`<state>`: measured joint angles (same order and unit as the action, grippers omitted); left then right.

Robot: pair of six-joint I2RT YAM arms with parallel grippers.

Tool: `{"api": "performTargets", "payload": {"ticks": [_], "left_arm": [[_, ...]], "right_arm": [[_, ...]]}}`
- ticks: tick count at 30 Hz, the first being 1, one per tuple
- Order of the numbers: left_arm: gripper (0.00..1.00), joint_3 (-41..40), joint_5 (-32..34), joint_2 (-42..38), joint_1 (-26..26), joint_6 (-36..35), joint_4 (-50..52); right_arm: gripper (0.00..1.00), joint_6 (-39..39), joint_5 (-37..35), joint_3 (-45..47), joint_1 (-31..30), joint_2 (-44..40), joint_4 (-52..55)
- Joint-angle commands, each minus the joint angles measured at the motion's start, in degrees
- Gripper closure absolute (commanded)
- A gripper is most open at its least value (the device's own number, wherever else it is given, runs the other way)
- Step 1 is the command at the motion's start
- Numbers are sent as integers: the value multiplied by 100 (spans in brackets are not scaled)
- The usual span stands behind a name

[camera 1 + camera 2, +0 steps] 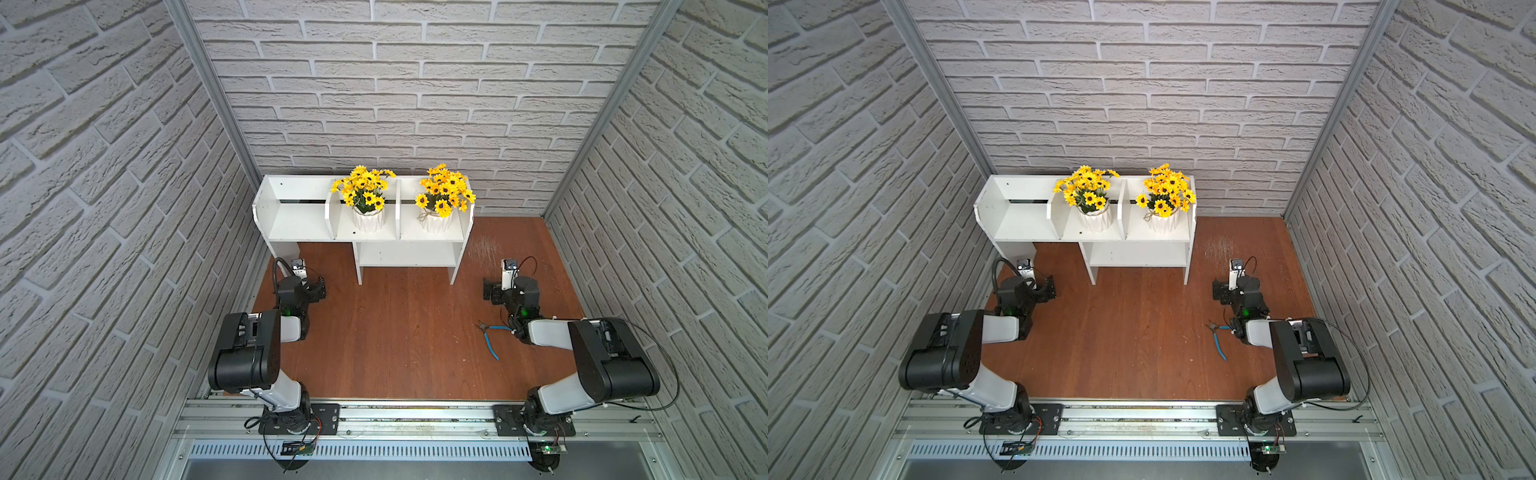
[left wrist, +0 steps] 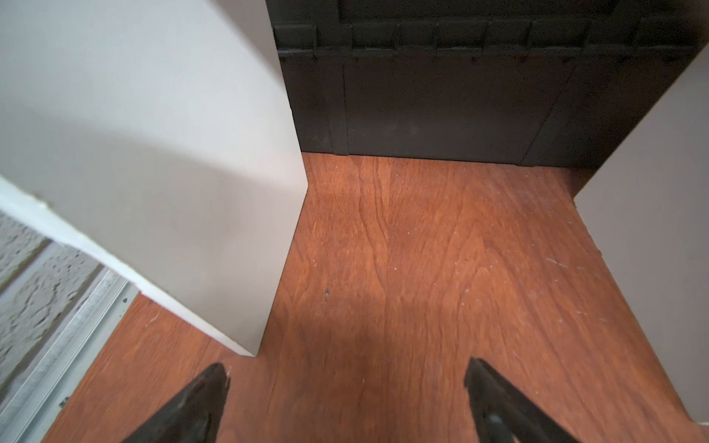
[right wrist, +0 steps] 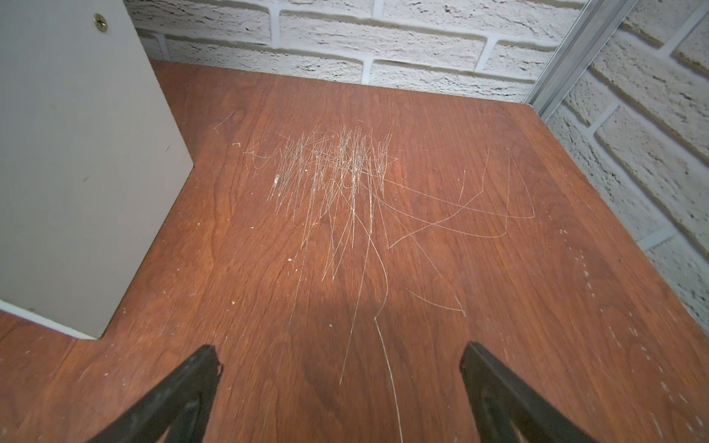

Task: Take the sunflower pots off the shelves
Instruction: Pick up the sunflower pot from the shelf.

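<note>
Left tool (image 2: 347, 377) and right tool (image 3: 341, 358) sat open and empty, both pots on the shelves (image 1: 291, 220).

The left tool's jaws were spread wide over bare wood beside the shelves' left panel leg, and the right tool's were equally parted over a scratched patch (image 3: 337, 184) of the surface (image 1: 399, 332) just right of the shelves. In both top views the sunflower pots stood upright in the upper compartments, the plain pot (image 1: 368, 219) in the middle one and the pot with the twine bow (image 1: 436, 223) in the right one. Blue-handled pliers (image 1: 491, 340) lay on the surface near the right arm.
</note>
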<state>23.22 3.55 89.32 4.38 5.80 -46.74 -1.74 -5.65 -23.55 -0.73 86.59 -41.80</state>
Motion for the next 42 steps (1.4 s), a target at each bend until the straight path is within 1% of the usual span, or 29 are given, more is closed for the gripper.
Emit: {"api": "performTargets", "payload": {"ticks": [1, 6, 7, 8, 10, 11, 12, 14, 16, 18, 19, 20, 22, 23, 25, 27, 28, 31, 32, 34, 37, 40, 42], "left_arm": [[2, -24, -36, 15, 1, 15, -342], [2, -1, 33, -45, -7, 26, -273], [2, 121, 153, -189, -34, 60, 57], [2, 267, 316, -373, -49, 91, 407], [2, 694, 946, -906, -163, 230, 1668], [2, 842, 1185, -1106, -213, 333, 2057], [2, 959, 1348, -1335, -269, 498, 2529], [2, 1149, 1591, -1746, -437, 872, 3027], [2, 1400, 1662, -2134, -535, 1569, 3507], [2, 1751, 1647, -2398, -511, 2360, 4187], [2, 1957, 1444, -2499, -463, 2663, 4553], [2, 2106, 1158, -2570, -434, 2726, 4754], [2, 2319, 754, -2782, -406, 3040, 5029], [2, 2371, 545, -2889, -409, 3080, 5123], [2, 2577, 494, -3181, -510, 3209, 5610], [2, 2830, 609, -3468, -769, 3041, 6126], [2, 3004, 830, -3603, -1016, 2842, 6492], [2, 3505, 1920, -3972, -1834, 2393, 7467], [2, 3656, 2161, -4022, -2070, 2327, 7726], [2, 3945, 2270, -4057, -2492, 2218, 8095], [2, 4164, 2258, -3936, -3034, 2168, 8201], [2, 4378, 2228, -3563, -3365, 2064, 8124], [3, 4499, 2071, -3304, -3473, 1960, 7902]], "right_arm": [[1, 79, 29, -70, 30, -20, -227], [1, 76, 38, -49, 30, -54, -254], [1, 57, 56, -185, 29, -157, 22], [1, 32, 30, -406, 15, -344, 565], [1, 93, -340, -957, -53, -786, 1776], [1, 99, -458, -1104, -79, -957, 2093], [1, 150, -476, -1284, -94, -1160, 2424], [1, 381, -376, -1567, -154, -1529, 2962], [1, 918, -57, -1896, -173, -1834, 3471], [1, 1164, 406, -2306, -186, -1996, 4146], [1, 1179, 619, -2461, -218, -2055, 4404], [1, 1163, 710, -2518, -270, -2137, 4516], [0, 1081, 664, -2699, -440, -2292, 4867], [0, 1064, 548, -2812, -520, -2320, 5068], [0, 1071, 191, -3146, -751, -2307, 5645], [1, 1097, -282, -3336, -1040, -2357, 5989], [0, 1085, -428, -3400, -1149, -2380, 6098], [0, 1024, -534, -3528, -1298, -2410, 6320], [0, 1026, -538, -3562, -1313, -2406, 6374], [0, 1058, -580, -3663, -1327, -2361, 6488], [1, 1121, -596, -3901, -1428, -2261, 6772], [2, 1167, -642, -4118, -1711, -2335, 7033], [4, 1141, -759, -4266, -1888, -2429, 7206]]}}
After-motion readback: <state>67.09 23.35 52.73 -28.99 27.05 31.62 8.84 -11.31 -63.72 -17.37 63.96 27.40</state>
